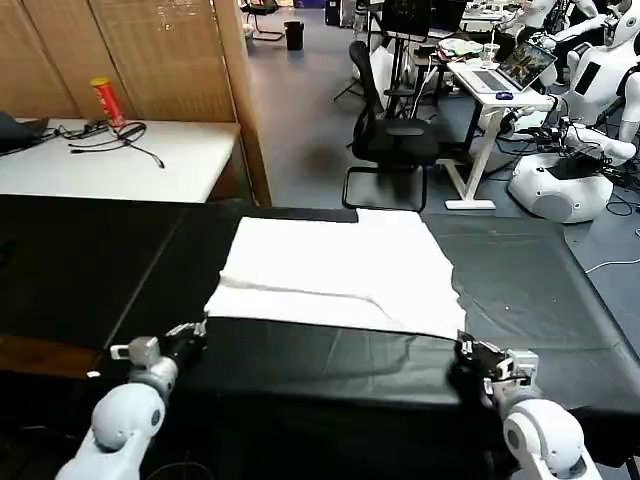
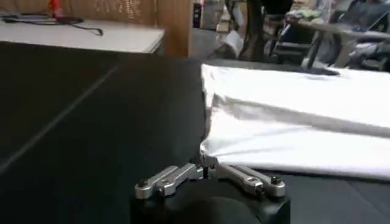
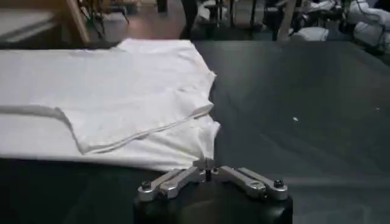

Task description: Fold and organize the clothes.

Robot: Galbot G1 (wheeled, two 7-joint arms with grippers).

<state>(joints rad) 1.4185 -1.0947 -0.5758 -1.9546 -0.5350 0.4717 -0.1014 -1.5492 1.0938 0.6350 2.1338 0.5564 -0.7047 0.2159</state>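
At the black tabletop's [image 1: 520, 290] near edge, left gripper [image 1: 203, 326] and right gripper [image 1: 463, 345] each clamp a near corner of the white T-shirt [image 1: 340, 270].

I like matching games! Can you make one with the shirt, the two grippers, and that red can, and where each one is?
Things:
1. T-shirt
2. left gripper
3. right gripper
4. red can

Places:
A. on the white table behind
B. at the shirt's near left corner
C. spread on the black table
D. at the shirt's near right corner

Pairs: 1-C, 2-B, 3-D, 4-A
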